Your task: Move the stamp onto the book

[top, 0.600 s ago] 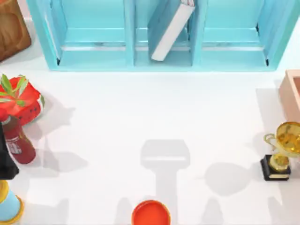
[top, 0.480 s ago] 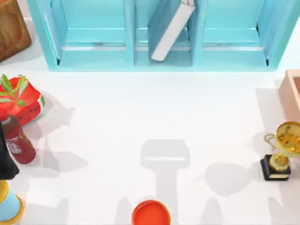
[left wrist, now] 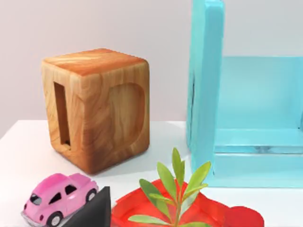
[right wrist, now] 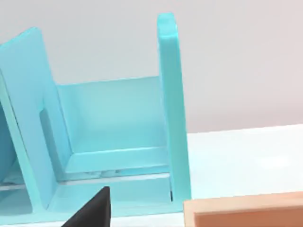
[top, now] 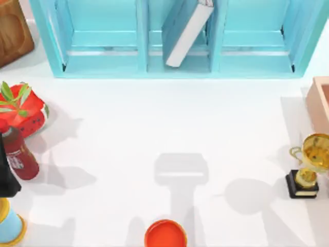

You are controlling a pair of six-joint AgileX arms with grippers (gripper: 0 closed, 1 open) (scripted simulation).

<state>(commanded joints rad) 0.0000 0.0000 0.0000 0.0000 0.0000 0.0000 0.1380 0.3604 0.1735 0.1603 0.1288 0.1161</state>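
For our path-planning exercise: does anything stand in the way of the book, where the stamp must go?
The book leans tilted in the shelf unit's middle compartment, a divider on each side. Nothing visible stands on the table in front of it.

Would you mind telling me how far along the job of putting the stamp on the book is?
Nothing looks done: the book leans tilted in the middle compartment of the blue shelf, with nothing resting on it. I see nothing being carried; the left arm sits at the table's left edge beside the red bottle. Still left: picking up the stamp and setting it on the book.
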